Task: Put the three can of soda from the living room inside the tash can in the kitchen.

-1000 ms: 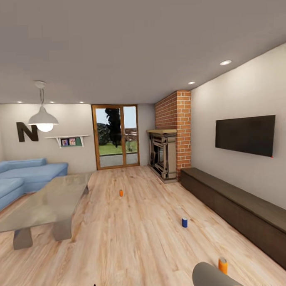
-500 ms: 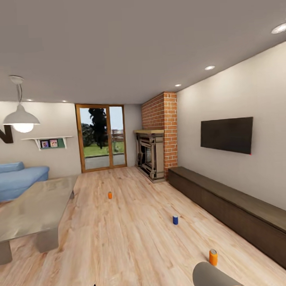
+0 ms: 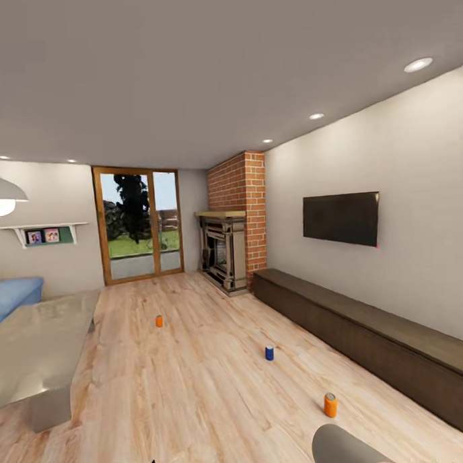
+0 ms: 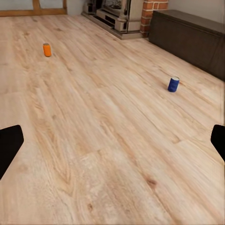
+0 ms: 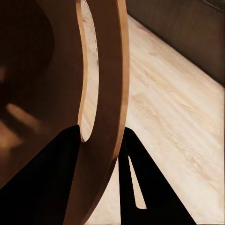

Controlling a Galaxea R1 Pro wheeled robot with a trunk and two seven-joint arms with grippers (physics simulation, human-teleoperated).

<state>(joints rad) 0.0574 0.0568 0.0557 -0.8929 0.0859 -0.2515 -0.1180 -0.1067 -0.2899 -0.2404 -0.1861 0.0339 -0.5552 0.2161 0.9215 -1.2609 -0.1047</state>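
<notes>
Three cans of soda stand on the living room's wood floor: an orange one [image 3: 158, 321] far off, a blue one [image 3: 269, 352] in the middle, and a second orange one [image 3: 330, 405] nearest me. The left wrist view shows the far orange can [image 4: 47, 49] and the blue can [image 4: 173, 84] beyond my open left gripper [image 4: 112, 143], whose fingers hold nothing. My right gripper [image 5: 101, 164] is shut on the rim of the tash can [image 5: 105, 70], its coppery inner wall close to the camera. The can's pale outer wall [image 3: 342, 449] shows low in the head view.
A long dark bench [image 3: 371, 333] runs along the right wall under the TV [image 3: 341, 218]. A grey coffee table [image 3: 34, 341] and blue sofa [image 3: 12, 295] are at the left. The fireplace [image 3: 222, 249], brick column [image 3: 241, 211] and glass door [image 3: 138, 222] are at the far end.
The head view has swung to the right, so the sofa, table, lamp and cans sit further left in the picture. The tash can stays in my right gripper.
</notes>
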